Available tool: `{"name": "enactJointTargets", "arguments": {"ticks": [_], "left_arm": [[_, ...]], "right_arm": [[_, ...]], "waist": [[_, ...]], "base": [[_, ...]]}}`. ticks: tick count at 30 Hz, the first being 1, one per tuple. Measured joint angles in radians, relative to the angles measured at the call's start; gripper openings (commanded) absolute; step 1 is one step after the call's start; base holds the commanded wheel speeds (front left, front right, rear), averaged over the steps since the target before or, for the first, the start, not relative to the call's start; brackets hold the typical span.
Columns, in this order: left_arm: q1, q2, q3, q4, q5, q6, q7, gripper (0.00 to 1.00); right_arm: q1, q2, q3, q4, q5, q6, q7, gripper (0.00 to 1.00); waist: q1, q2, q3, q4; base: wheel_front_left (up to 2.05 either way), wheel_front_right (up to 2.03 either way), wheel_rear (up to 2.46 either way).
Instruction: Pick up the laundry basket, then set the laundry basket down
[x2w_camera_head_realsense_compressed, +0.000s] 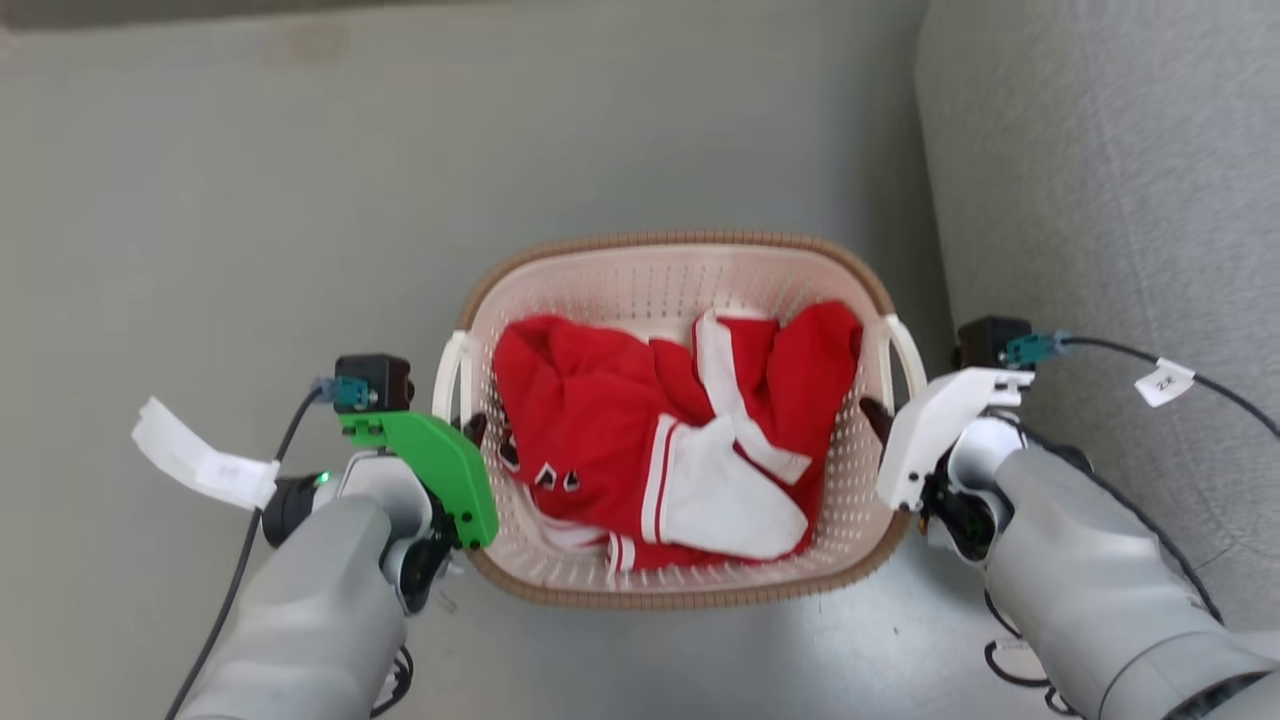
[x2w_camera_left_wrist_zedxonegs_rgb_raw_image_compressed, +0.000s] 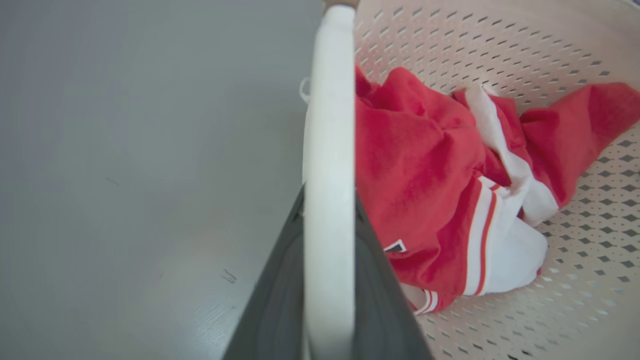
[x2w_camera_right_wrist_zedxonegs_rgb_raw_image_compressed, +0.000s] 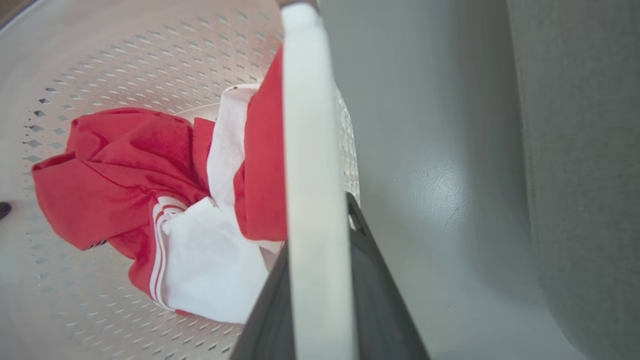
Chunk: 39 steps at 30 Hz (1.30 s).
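The laundry basket (x2w_camera_head_realsense_compressed: 680, 241), cream and perforated with a brown woven rim, sits in the middle of the head view with a red and white garment (x2w_camera_head_realsense_compressed: 670, 440) inside. My left gripper (x2w_camera_head_realsense_compressed: 470, 426), under a green cover, is shut on the basket's left white handle (x2w_camera_head_realsense_compressed: 450, 375). My right gripper (x2w_camera_head_realsense_compressed: 880, 415), under a white cover, is shut on the right handle (x2w_camera_head_realsense_compressed: 905, 355). In the left wrist view the handle (x2w_camera_left_wrist_zedxonegs_rgb_raw_image_compressed: 327, 150) runs between the dark fingers (x2w_camera_left_wrist_zedxonegs_rgb_raw_image_compressed: 280, 300). The right wrist view shows its handle (x2w_camera_right_wrist_zedxonegs_rgb_raw_image_compressed: 312, 175) clamped the same way between fingers (x2w_camera_right_wrist_zedxonegs_rgb_raw_image_compressed: 380, 310). Whether the basket rests on the floor I cannot tell.
Smooth grey floor (x2w_camera_head_realsense_compressed: 250, 200) spreads to the left and beyond the basket. A grey upholstered piece of furniture (x2w_camera_head_realsense_compressed: 1100, 200) stands close on the right, just past my right wrist. Cables with white tags (x2w_camera_head_realsense_compressed: 200, 460) trail from both wrists.
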Motion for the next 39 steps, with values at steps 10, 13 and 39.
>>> {"name": "enactJointTargets", "arguments": {"ticks": [10,13,39], "left_arm": [[0.073,0.001,-0.028,0.011,-0.050,0.000,0.035,0.00],[0.102,0.002,-0.036,0.015,-0.061,0.000,0.047,0.00],[0.191,0.003,-0.080,0.031,-0.126,0.000,0.109,0.00]], "right_arm": [[0.065,0.001,0.043,0.000,0.025,-0.001,0.060,0.00],[0.090,0.002,0.054,0.001,0.031,-0.001,0.074,0.00],[0.188,-0.001,0.111,-0.008,0.090,-0.009,0.138,0.00]], "waist": [[0.0000,0.0000,-0.128,-0.004],[0.0000,0.0000,-0.167,-0.006],[-0.0001,0.0000,-0.355,-0.019]], "base": [[0.00,0.00,0.00],[0.00,0.00,0.00],[0.00,0.00,0.00]]}}
